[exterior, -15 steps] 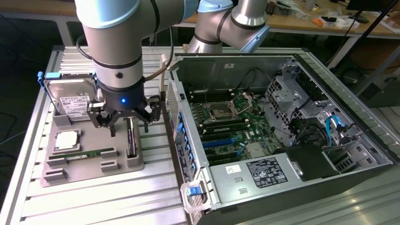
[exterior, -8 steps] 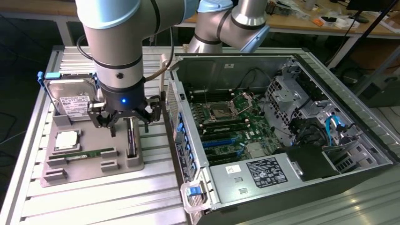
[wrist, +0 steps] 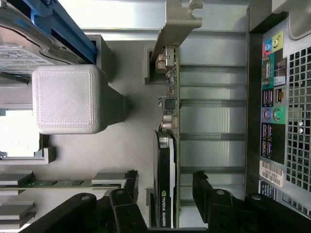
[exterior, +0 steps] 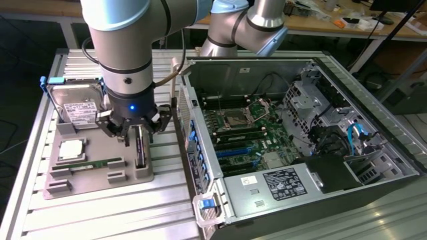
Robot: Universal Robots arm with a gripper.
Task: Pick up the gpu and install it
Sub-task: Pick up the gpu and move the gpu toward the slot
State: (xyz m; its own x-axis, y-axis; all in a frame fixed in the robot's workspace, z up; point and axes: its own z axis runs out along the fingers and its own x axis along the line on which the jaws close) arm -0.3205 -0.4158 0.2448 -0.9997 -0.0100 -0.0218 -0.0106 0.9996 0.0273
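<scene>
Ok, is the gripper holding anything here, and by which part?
Nothing is held yet. The gripper has its jaws either side of the graphics card, which stands on edge in the grey tray, away from its bracket, with a gap on each side.

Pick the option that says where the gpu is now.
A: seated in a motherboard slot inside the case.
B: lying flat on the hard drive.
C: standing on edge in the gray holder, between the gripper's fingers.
C: the gpu stands on edge in the gray holder, the open gripper straddling it, beside the computer case.
</scene>
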